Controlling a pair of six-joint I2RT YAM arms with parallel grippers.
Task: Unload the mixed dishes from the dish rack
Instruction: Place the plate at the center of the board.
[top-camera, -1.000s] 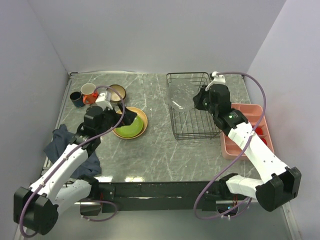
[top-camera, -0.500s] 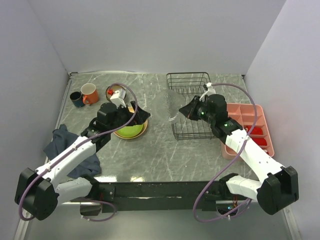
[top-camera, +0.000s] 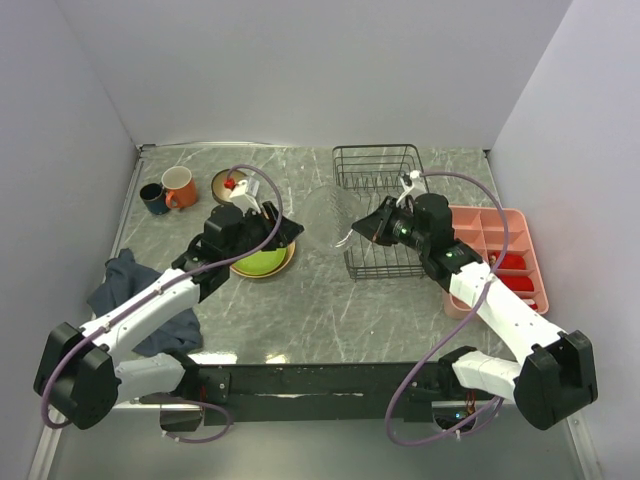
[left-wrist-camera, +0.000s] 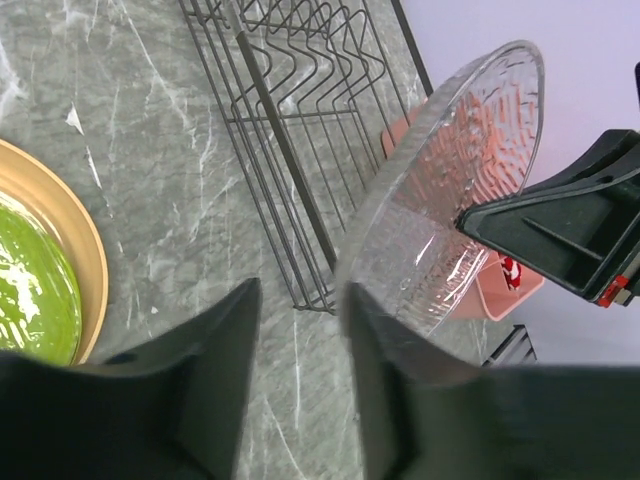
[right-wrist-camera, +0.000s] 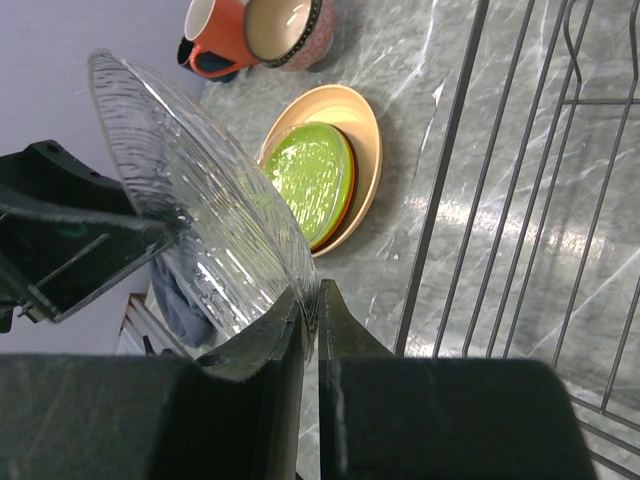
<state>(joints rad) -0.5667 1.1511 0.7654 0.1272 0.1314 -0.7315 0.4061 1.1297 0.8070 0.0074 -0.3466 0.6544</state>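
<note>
Handover looks to me like the step in hand. My right gripper (right-wrist-camera: 310, 292) is clamped on the rim of a clear glass plate (right-wrist-camera: 190, 190) and holds it on edge, tilted, in the air between the two arms. The plate is out of the dish rack (top-camera: 375, 152) and above the worktop (top-camera: 310, 310). My left gripper (left-wrist-camera: 298, 295) is about half open and closing, and grips nothing. It faces the plate's free rim. In the left wrist view that rim lies right beside one finger (left-wrist-camera: 375, 380) and well apart from the other. I cannot tell whether it touches or sits inside the gap.

The plate's width runs from the right gripper toward the left one, so its far edge lies almost straight ahead of the left gripper, slightly off to that one finger's side. I judge the left gripper is already closing on the rim, and must hold it before the right lets go. The green plate (top-camera: 255, 262) lies on the worktop below the left arm.
</note>
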